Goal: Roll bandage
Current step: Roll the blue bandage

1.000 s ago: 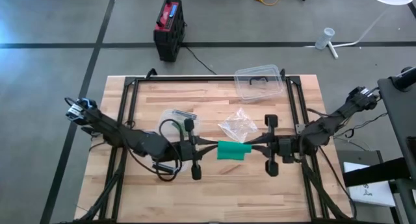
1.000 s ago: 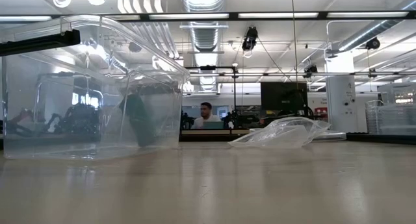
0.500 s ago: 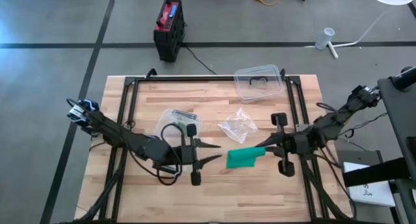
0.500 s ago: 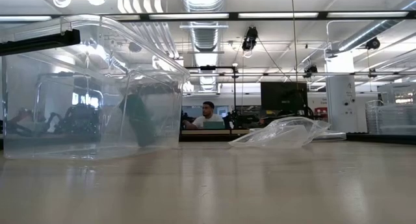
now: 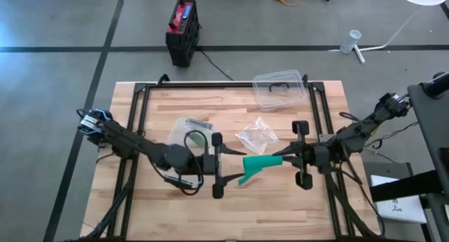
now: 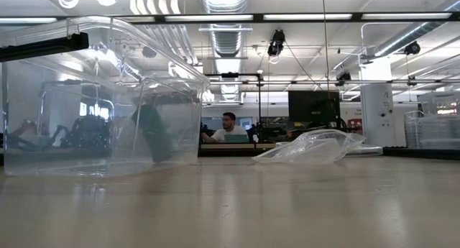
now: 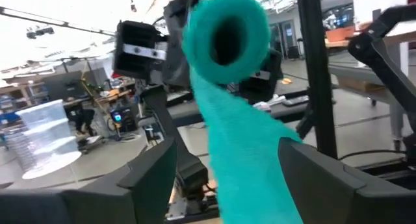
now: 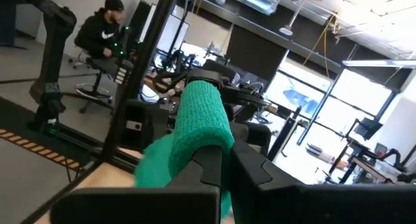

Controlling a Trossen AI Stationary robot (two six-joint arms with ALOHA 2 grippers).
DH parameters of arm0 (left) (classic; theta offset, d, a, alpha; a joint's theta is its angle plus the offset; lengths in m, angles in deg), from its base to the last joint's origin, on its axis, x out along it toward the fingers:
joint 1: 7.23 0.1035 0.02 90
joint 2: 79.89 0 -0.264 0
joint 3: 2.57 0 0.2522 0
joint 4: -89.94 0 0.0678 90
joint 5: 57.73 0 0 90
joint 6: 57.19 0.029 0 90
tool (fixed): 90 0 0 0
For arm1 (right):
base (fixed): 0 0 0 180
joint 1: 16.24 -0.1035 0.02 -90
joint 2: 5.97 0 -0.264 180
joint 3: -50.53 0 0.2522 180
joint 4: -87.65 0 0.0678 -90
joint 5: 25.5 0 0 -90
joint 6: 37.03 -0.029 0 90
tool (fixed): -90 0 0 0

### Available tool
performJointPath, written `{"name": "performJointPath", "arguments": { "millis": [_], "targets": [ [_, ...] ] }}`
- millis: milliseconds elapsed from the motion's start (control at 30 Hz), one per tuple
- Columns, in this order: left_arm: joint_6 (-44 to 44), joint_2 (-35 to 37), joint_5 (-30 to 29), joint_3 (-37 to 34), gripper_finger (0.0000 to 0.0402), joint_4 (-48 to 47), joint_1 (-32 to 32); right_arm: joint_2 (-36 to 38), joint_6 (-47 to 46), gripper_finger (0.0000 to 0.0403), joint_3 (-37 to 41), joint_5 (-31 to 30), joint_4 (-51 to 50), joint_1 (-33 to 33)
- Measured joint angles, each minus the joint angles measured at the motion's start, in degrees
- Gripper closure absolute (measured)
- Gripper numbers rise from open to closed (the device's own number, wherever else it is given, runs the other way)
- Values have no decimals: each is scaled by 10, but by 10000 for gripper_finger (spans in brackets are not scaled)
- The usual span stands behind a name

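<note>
High view: the right gripper (image 5: 282, 160) sits near the middle of the bench (image 5: 140, 200), its fingers closed on one end of the green bandage (image 5: 257, 165). The roll extends from those fingers toward the left gripper (image 5: 230, 165), and a loose tail hangs from it in mid-air just ahead of the left fingers. The left fingers are spread wide, one on each side of the line to the roll, and do not touch it. A crumpled plastic bag (image 5: 255, 137) lies just beyond both sets of fingers; a clear box (image 5: 279, 88) stands farther off, at the far edge.

Low view: the clear box (image 6: 100, 97) and the plastic bag (image 6: 313, 147) rest on the bench. A person (image 6: 228, 127) sits in the room behind. Neither gripper can be made out here.

Left wrist view: the bandage roll (image 7: 227, 32) faces the camera hollow end first, above and between the two spread fingers (image 7: 146, 178), with its tail dropping down between them.

Right wrist view: the fingers (image 8: 208, 162) pinch the bandage (image 8: 198, 123), which projects forward beyond the tips.
</note>
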State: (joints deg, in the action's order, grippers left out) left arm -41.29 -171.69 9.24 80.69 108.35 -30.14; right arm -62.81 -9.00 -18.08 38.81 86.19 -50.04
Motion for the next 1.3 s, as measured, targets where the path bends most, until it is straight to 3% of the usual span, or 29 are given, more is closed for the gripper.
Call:
{"name": "performJointPath", "arguments": {
  "millis": [133,333,533,867,1300],
  "targets": [
    [-3,1,-6,0,160,-13,2,0,4,403,0,-4,0,0],
    [-12,29,-77,0,178,-104,0,2,6,403,0,-13,-7,0],
    [-47,42,-45,0,158,-139,-3,2,13,403,-1,-14,-21,0],
    [-51,34,-28,0,115,-108,4,2,15,403,-1,-15,-27,0],
    [-72,2,26,1,153,-28,26,-4,34,403,-1,-21,-24,6]
  ]
}}
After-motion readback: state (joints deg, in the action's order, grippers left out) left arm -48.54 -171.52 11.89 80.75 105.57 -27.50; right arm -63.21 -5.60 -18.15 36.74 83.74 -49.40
